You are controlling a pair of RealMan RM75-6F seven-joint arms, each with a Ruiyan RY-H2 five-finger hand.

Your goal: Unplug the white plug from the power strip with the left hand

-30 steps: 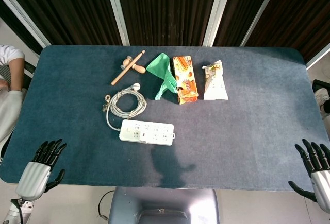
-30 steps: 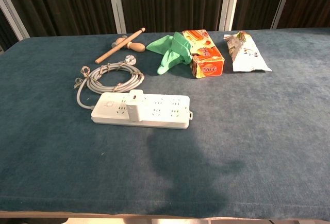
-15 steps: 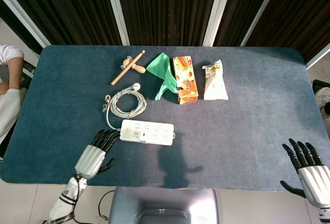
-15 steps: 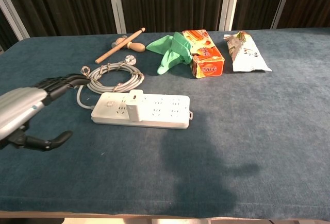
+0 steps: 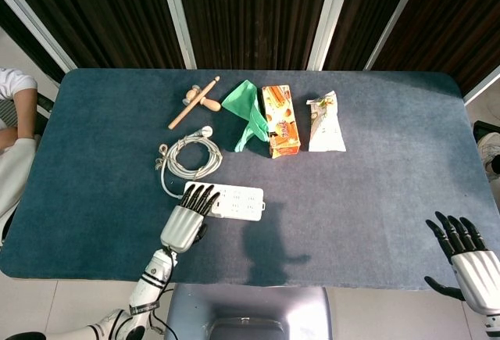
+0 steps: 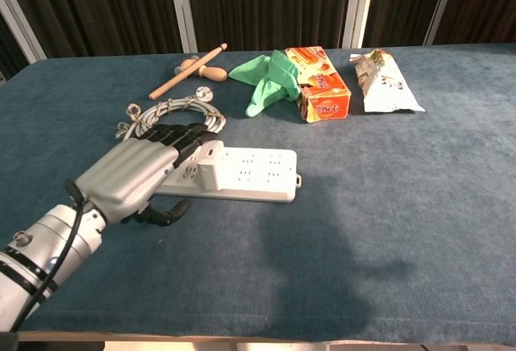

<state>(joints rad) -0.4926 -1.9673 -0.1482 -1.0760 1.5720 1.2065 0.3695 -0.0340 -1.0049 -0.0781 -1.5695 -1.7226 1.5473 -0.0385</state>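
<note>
Fingers [image 6: 173, 138] of left hand [image 6: 137, 175] spread over power strip [image 6: 250, 173] end — white plug [image 6: 211, 167] just beside, unheld

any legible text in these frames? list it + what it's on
No text can be read for certain.
Orange box: white brand lettering on the front face, too blurred to read.
White snack bag: dark print, too small to read.
Power strip: no readable markings.

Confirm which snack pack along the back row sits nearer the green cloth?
The orange snack box: it touches the green cloth. The white snack bag lies apart, further right.
</note>
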